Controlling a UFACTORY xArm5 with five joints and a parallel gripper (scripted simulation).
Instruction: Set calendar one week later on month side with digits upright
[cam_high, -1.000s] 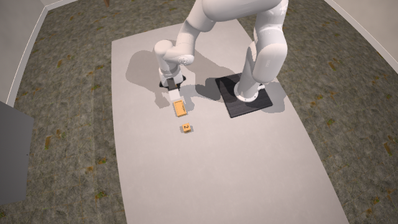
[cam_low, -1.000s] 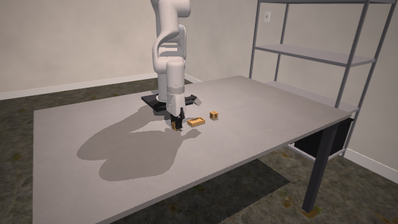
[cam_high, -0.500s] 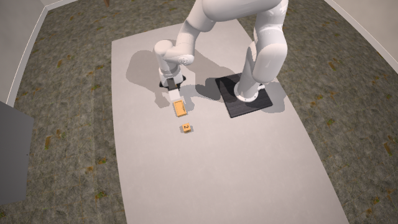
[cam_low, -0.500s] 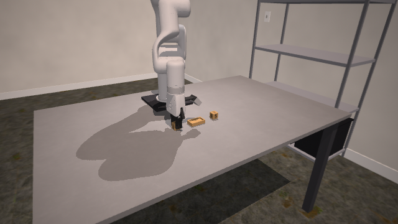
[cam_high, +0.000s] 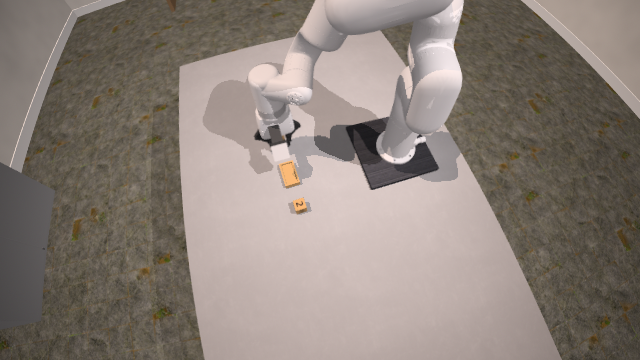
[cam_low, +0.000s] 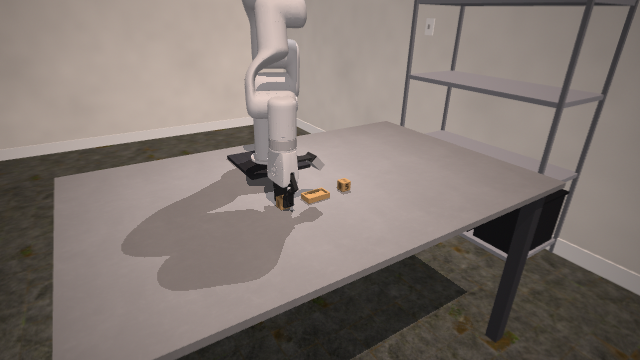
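Note:
The orange wooden tray [cam_high: 290, 174] lies flat on the table with no cubes in it; it also shows in the exterior view [cam_low: 315, 195]. One orange digit cube [cam_high: 299, 205] [cam_low: 343, 185] stands on the table just past the tray, with a 2 on top and a 5 on one side. The other orange cube [cam_low: 281, 201] sits on the table at the tray's opposite end, between my fingers. My gripper [cam_low: 285, 199] points straight down over this cube, and its fingers stand open around it. In the top view the wrist [cam_high: 274, 102] hides this cube.
The arm's black base plate [cam_high: 392, 152] lies to the right of the tray. A metal shelf rack [cam_low: 505, 85] stands beyond the table's far edge.

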